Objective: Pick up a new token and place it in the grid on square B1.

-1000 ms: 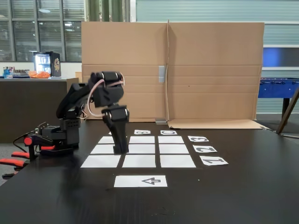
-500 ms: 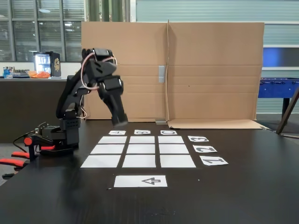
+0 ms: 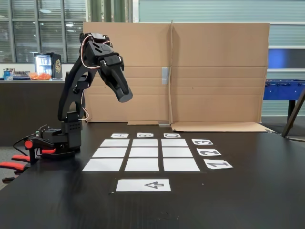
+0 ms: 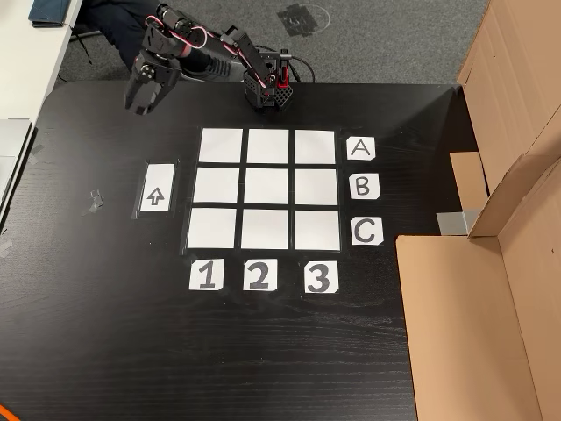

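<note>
Raised well above the black table (image 3: 248,191), the gripper (image 3: 125,97) is seen in the fixed view pointing down and to the right, up in front of the cardboard wall (image 3: 214,71); whether its fingers are apart or together cannot be told from either view, and nothing can be made out between them. In the other view the gripper (image 4: 140,103) hangs above bare tabletop, up and to the left of the grid (image 4: 266,188) and apart from it. The grid (image 3: 141,154) is laid flat as three rows of three white paper rectangles, separated by narrow dark gaps, with labels A, B, C along one side and 1, 2, 3 along another. Square B1 (image 4: 216,185), the middle cell of the column above label 1, is shown plain white with nothing on it; it lies just beside the arrow sheet (image 4: 156,188).
</note>
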`<act>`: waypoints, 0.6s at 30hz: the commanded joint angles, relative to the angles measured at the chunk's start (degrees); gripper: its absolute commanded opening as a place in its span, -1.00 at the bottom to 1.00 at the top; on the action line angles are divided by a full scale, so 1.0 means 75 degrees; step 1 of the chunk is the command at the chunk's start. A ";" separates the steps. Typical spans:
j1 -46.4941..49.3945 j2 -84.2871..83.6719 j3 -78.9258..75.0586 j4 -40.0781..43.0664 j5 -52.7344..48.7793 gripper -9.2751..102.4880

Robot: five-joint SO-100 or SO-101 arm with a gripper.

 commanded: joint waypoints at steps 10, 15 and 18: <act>-0.1207 0.1805 0.2812 0.0012 0.0047 -0.66; -0.1980 0.1711 0.3844 -0.0023 0.0059 -0.66; -0.2344 0.1418 0.4230 -0.0035 0.0059 -0.66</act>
